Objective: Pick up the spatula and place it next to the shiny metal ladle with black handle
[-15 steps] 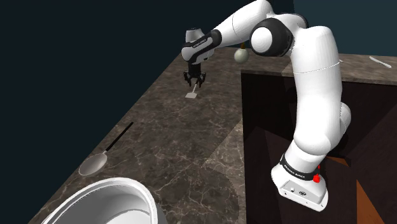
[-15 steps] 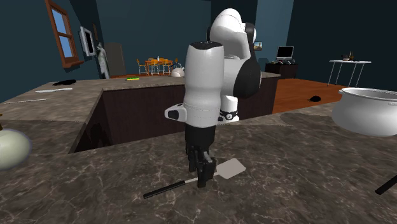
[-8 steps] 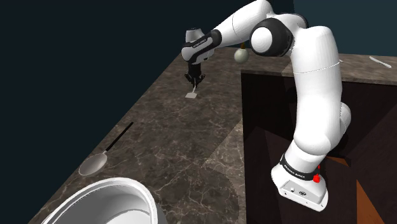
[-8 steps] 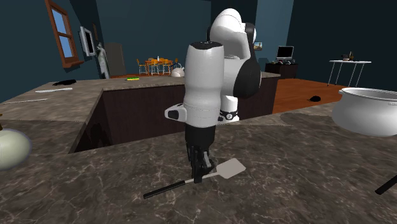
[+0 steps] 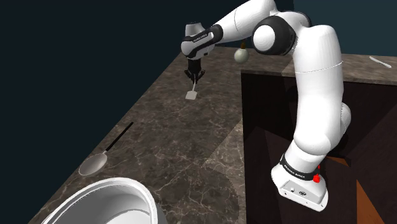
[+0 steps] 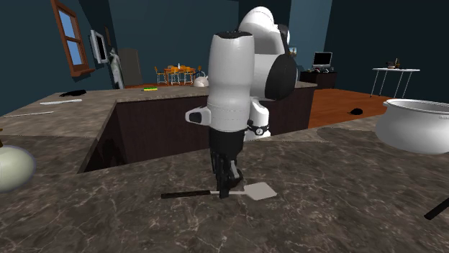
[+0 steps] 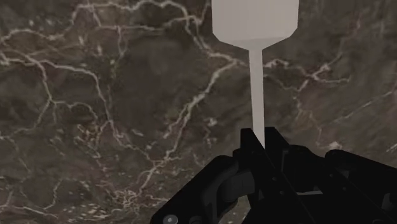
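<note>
Shoulder view: the gripper hung at upper centre, pointing down at the dark marble countertop. The spatula showed as a pale blade just below the fingertips. The ladle lay well apart at lower left, bowl nearest the frame bottom and black handle slanting up and right. We judged the carry must run down-left across bare stone. The counter's far edge ran close along the left. The recess opened on the right, and the white pot sat just below the ladle's bowl. The free room was therefore beside the ladle's handle, toward frame centre.

Second exterior view: the spatula lay roughly level across lower centre, with its black handle to the left and its blade to the right. The fingers were closed round its middle. We could not tell whether it was clear of the stone. A black rod at the right edge was likely the ladle's handle.

Wrist view: the fingers were clamped on the spatula's thin neck, and the blade pointed straight away from the hand. We judged the grasp done and the transfer not yet made.
</note>
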You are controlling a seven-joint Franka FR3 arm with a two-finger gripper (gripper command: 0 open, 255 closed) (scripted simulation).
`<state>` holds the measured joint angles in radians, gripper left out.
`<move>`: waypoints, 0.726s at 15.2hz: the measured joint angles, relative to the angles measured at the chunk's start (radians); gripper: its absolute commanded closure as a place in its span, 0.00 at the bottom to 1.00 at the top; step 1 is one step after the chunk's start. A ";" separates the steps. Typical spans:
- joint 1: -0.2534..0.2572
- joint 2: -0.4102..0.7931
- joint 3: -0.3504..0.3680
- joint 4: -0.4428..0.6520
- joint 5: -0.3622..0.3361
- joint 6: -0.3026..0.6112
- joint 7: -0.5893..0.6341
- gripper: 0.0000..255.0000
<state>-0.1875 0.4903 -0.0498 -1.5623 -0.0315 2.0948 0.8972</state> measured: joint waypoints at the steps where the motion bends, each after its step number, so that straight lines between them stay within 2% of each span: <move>1: 0.000 -0.007 0.000 0.002 0.000 -0.009 -0.001 1.00; 11: 0.000 -0.039 -0.001 0.084 0.000 -0.123 -0.006 1.00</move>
<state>-0.1878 0.4513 -0.0505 -1.4780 -0.0312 1.9716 0.8916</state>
